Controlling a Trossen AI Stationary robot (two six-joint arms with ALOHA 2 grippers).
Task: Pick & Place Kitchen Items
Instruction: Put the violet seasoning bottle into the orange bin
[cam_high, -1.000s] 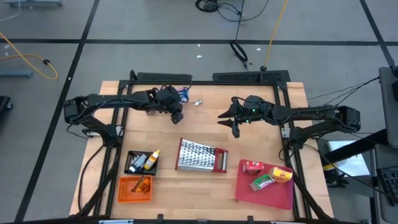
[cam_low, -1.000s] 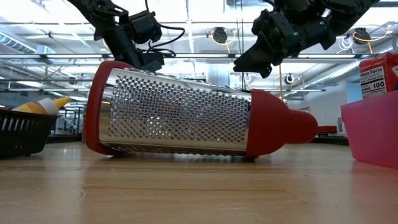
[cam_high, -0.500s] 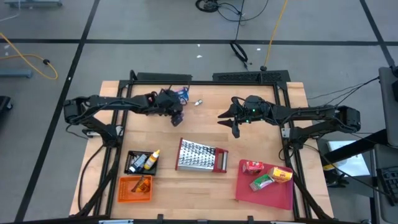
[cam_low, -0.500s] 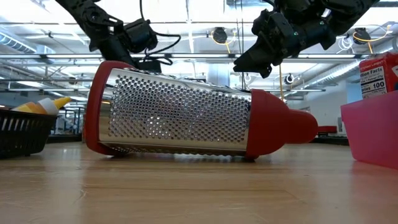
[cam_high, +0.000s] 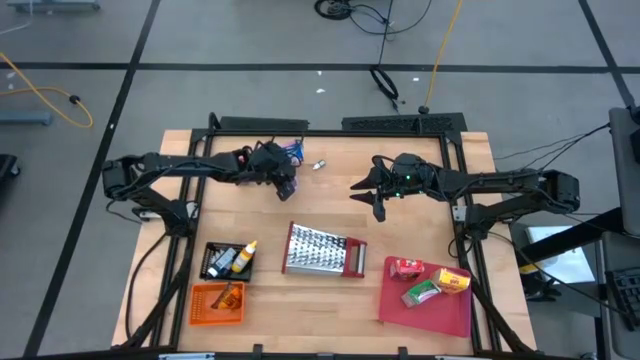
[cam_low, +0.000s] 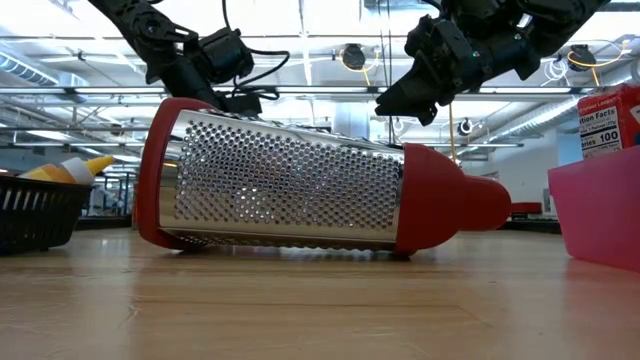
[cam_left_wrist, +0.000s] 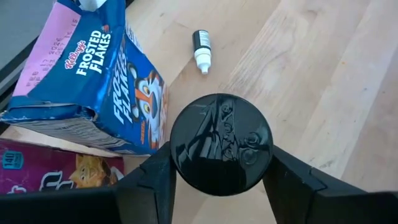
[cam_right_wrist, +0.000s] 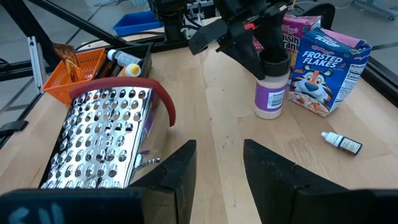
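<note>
At far left of desk (cam_high: 330, 215), left gripper (cam_left_wrist: 221, 186) fingers (cam_left_wrist: 152, 180) closing round upright jar (cam_right_wrist: 272, 84) beside Frosted Flakes box (cam_left_wrist: 93, 93), ready for lifting; right gripper (cam_right_wrist: 217, 168) hovering mid-desk, parted, empty.

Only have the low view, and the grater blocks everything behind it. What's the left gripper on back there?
Observer: The left gripper is down at the black lid of a jar that stands upright on the table.
Operator: Anything crowding the jar?
Observer: A Frosted Flakes box sits close beside it, with a pink box behind that.
Operator: Is the right gripper carrying anything?
Observer: No. The right gripper is open and empty, above bare wood near the middle of the table.
</note>
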